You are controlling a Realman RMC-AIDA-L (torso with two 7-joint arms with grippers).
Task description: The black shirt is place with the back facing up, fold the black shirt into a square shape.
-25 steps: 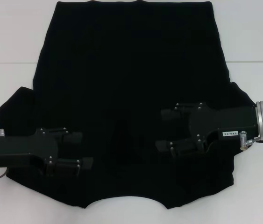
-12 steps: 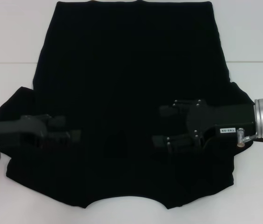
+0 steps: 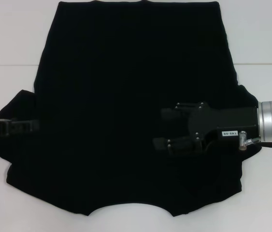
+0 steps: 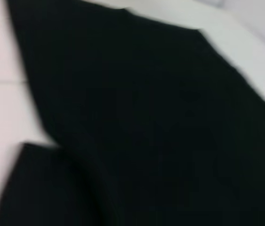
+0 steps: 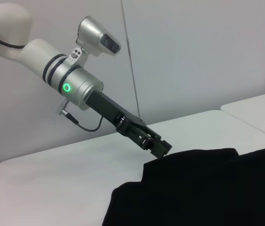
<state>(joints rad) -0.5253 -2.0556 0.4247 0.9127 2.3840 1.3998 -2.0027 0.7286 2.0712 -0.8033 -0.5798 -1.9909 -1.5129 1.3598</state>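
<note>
The left gripper (image 3: pixel 27 126) sat low at the outer edge of the black shirt's (image 3: pixel 131 92) left sleeve; in the right wrist view its tip (image 5: pixel 163 149) was above the sleeve's edge. Whether its fingers were open, or had any cloth between them, could not be told.

The black shirt lay spread flat on the white table (image 3: pixel 10 38), plain side up, with no lettering showing. Both sleeves stuck out and the collar lay nearest the robot. No fold was visible, so the task appeared to be at its first step.

The right gripper (image 3: pixel 164 128) hovered over the shirt's right half, fingers spread apart, holding nothing.

Next, the left gripper probably needed a firm pinch on the sleeve to carry it inward.

No containers were in view.
</note>
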